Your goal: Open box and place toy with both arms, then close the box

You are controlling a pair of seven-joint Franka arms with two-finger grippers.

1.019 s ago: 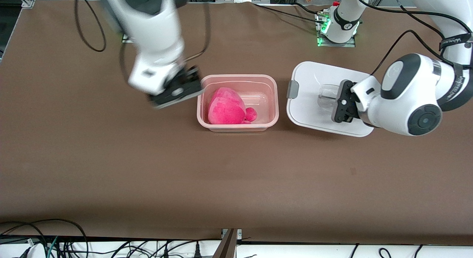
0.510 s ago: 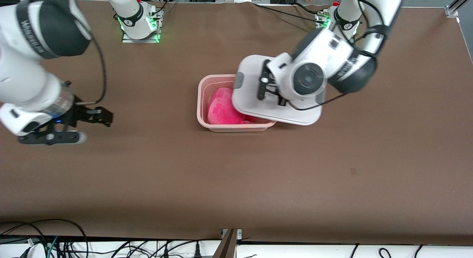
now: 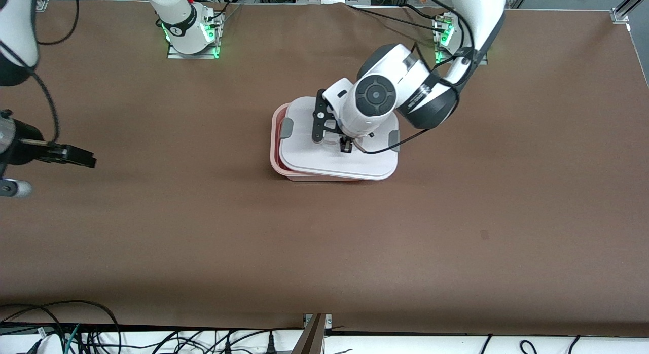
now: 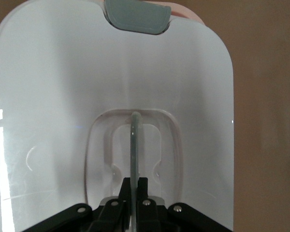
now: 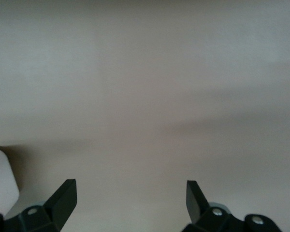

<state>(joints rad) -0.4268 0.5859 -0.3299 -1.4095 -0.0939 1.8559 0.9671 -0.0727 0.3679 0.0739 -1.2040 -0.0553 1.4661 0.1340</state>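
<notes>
The box's pale pink tub (image 3: 276,141) stands mid-table. Its white lid (image 3: 314,161) lies over it, shifted slightly toward the left arm's end, so the tub's rim shows at one end. My left gripper (image 3: 345,144) is shut on the lid's clear centre handle (image 4: 134,140); the left wrist view shows both fingers pinching it (image 4: 134,182). Grey clips (image 3: 287,127) sit at the lid's ends. The toy is hidden under the lid. My right gripper (image 3: 76,157) is open and empty over bare table at the right arm's end (image 5: 130,191).
The two arm bases with green lights (image 3: 190,32) (image 3: 459,39) stand along the edge of the brown table farthest from the front camera. Cables (image 3: 76,323) hang below the edge nearest that camera.
The left arm lifted the lid off the table at its end and carried it over the tub, covering the toy. The right arm drew away from the tub to its own end.
</notes>
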